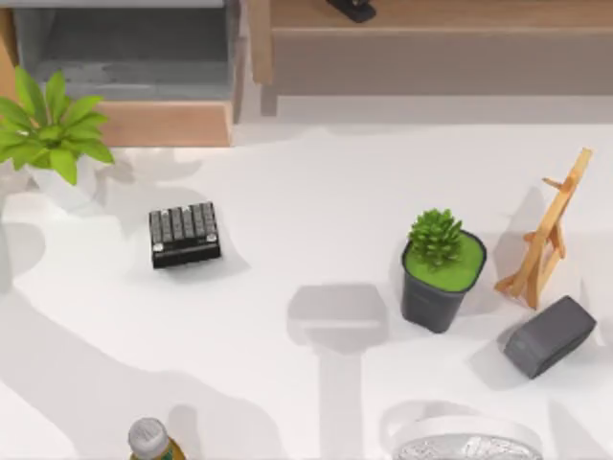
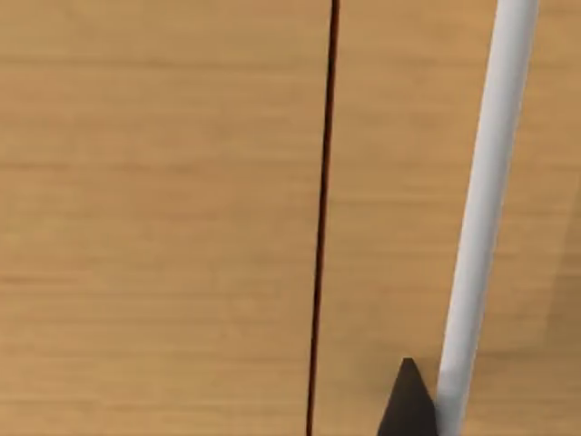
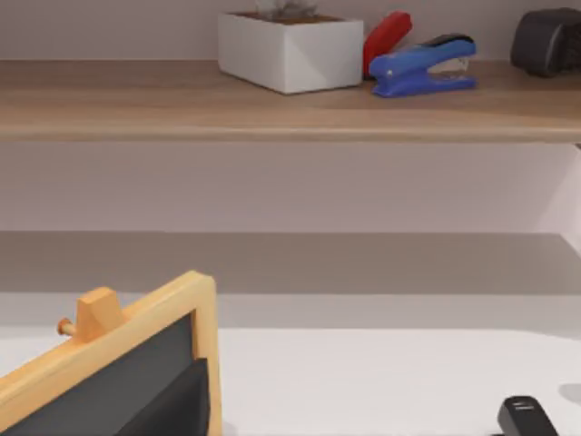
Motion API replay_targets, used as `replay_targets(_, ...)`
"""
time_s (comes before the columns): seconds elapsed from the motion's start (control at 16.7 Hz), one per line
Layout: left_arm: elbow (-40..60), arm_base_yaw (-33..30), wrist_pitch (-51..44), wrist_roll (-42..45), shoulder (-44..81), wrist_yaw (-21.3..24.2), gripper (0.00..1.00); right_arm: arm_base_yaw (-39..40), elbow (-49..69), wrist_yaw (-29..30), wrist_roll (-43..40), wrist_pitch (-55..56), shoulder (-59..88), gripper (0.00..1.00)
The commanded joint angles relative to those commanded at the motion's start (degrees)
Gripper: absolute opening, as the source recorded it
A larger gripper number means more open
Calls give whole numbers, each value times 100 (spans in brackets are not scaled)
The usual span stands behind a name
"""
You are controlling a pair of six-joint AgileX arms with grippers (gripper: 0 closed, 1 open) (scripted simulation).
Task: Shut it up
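At top left, drawer (image 1: 144, 67) open.

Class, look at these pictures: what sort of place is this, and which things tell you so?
Probably a desk or office: a blue stapler on the wooden shelf, an open drawer, a small keypad.

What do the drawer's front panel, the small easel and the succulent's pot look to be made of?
Drawer front panel: light tan wood, matte, with faint grain lines in the left wrist view; possibly veneer.
Easel: pale orange wood, smooth, with thin strut legs and a dark board in its frame.
Pot: dark grey, matte and even, likely plastic or ceramic; the look leaves it open.
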Motion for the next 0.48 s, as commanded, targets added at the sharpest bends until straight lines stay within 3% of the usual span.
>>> replay_targets(0.12, 0, 0, 0, 0, 0, 0, 98, 0, 0, 0, 0, 0, 0, 100)
replay_targets(0.48, 0, 0, 0, 0, 0, 0, 100, 0, 0, 0, 0, 0, 0, 100)
